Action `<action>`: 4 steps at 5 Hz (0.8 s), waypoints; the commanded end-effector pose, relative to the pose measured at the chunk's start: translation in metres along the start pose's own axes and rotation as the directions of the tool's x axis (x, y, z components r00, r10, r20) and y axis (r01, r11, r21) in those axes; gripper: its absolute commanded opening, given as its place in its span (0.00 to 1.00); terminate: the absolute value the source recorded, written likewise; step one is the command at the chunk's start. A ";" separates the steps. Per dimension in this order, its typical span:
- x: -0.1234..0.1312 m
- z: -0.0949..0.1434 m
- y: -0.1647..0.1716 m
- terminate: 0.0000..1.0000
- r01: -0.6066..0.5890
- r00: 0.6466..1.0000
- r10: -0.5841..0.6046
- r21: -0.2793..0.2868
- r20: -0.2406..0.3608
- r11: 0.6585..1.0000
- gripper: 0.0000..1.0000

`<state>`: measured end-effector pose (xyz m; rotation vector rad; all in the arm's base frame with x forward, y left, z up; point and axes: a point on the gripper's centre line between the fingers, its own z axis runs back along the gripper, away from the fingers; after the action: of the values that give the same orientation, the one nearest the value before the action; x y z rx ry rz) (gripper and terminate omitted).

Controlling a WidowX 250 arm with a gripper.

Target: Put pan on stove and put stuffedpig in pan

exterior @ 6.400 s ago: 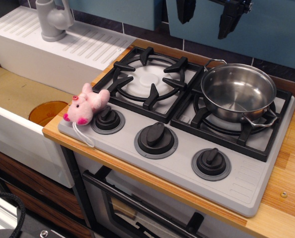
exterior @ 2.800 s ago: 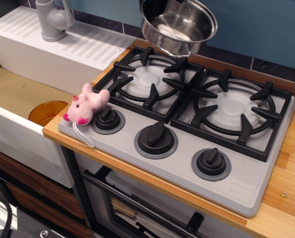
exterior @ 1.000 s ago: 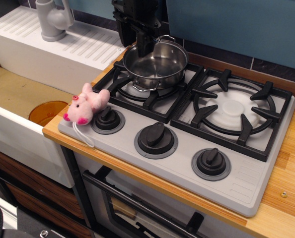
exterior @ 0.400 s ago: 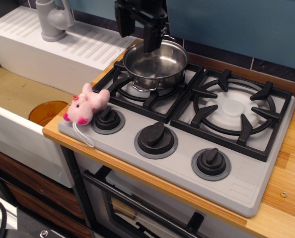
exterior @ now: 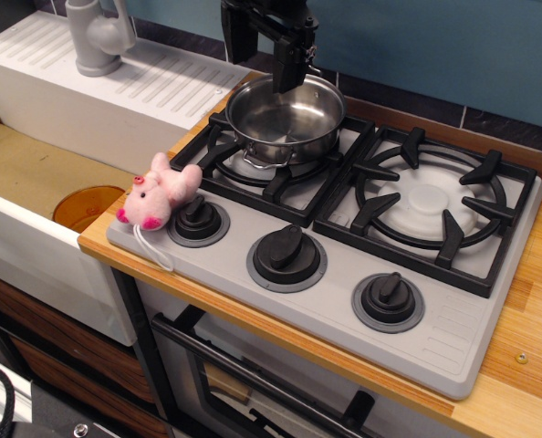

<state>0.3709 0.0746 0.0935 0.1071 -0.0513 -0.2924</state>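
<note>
observation.image: your only view, looking down across the bench.
Pan (exterior: 286, 121): sits on the stove (exterior: 344, 239), on the burner nearest the sink-side end, so that half looks done.
Pincer (exterior: 264, 41): spread, holding nothing, hanging over the pan's back rim, clear of it.
Stuffedpig (exterior: 157, 193): at the stove's front sink-side corner, leaning on the end knob (exterior: 196, 219); you'd grab it next.

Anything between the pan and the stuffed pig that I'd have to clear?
In the observation view, only the left burner's black grate on the stove lies between the pan and the stuffedpig. No loose objects.
</note>
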 end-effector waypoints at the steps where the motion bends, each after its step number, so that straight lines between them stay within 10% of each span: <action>1: 0.011 0.030 0.005 0.00 -0.006 0.997 0.003 0.042 0.079 0.999 1.00; 4: -0.056 0.040 0.017 0.00 -0.035 0.988 0.032 0.015 0.153 0.999 1.00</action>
<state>0.3122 0.1056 0.1103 0.0705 -0.1470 -0.2565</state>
